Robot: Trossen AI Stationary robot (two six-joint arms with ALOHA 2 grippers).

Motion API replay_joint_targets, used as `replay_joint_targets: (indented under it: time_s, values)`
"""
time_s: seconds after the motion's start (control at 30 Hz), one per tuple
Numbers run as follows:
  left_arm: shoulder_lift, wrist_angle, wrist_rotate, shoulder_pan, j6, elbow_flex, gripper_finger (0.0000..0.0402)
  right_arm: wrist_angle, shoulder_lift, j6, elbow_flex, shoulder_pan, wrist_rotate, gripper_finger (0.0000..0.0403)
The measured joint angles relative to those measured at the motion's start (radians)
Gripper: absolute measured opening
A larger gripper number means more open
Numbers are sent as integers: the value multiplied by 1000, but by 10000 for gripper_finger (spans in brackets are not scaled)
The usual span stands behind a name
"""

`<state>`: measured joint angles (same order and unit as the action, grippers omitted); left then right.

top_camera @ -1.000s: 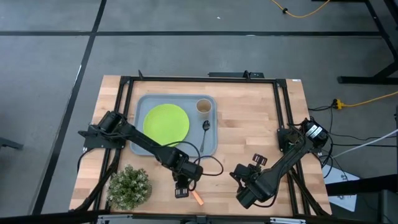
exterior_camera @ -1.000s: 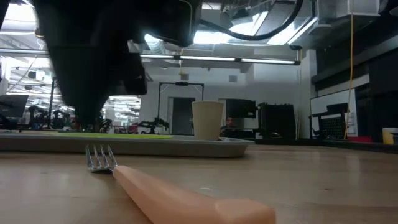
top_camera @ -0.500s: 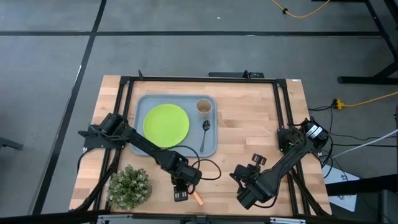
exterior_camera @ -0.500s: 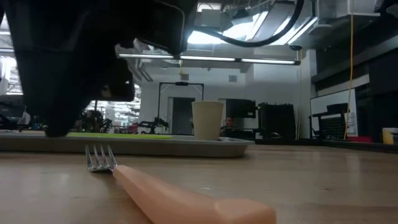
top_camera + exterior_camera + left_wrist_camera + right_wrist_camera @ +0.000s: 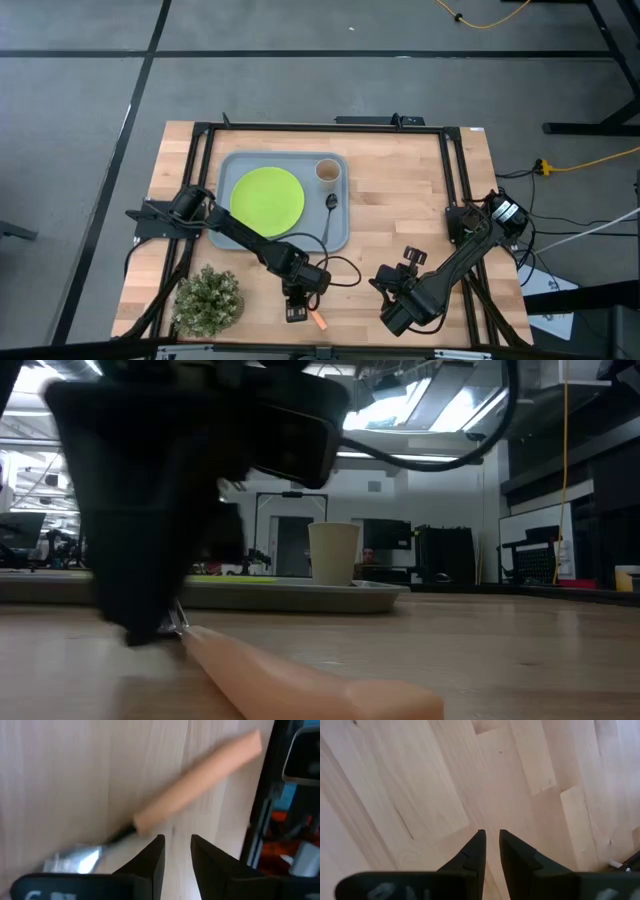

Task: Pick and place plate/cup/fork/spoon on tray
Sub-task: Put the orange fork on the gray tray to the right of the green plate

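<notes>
The fork (image 5: 317, 320) lies flat on the wooden table near its front edge; its orange handle (image 5: 195, 780) and silver tines (image 5: 70, 860) show in the left wrist view. My left gripper (image 5: 177, 840) hangs low beside the fork's neck, slightly open with nothing between its fingers. In the low view it (image 5: 150, 630) hides the tines. The green plate (image 5: 267, 197), the beige cup (image 5: 327, 171) and the dark spoon (image 5: 329, 210) rest on the grey-blue tray (image 5: 225, 165). My right gripper (image 5: 491, 832) hovers over bare wood at the front right, a narrow gap between its fingers.
A small potted plant (image 5: 208, 298) stands at the front left, close to the left arm. A black frame (image 5: 300, 127) runs around the table top. Bare wood lies between tray and right arm (image 5: 440, 275).
My left gripper has come down toward the table at the fork's tine end; in the low view it now stands in front of the tines, which showed before. The fork has stayed where it was.
</notes>
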<state>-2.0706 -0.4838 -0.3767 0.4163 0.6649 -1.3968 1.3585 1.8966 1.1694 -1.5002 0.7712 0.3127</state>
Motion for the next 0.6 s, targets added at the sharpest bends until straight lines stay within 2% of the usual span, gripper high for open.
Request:
replay_joint_targets:
  time_s: [0.6]
  values:
    - [-20,45,16,-96,-113,0,86,0,0,0,0,0,-27,60]
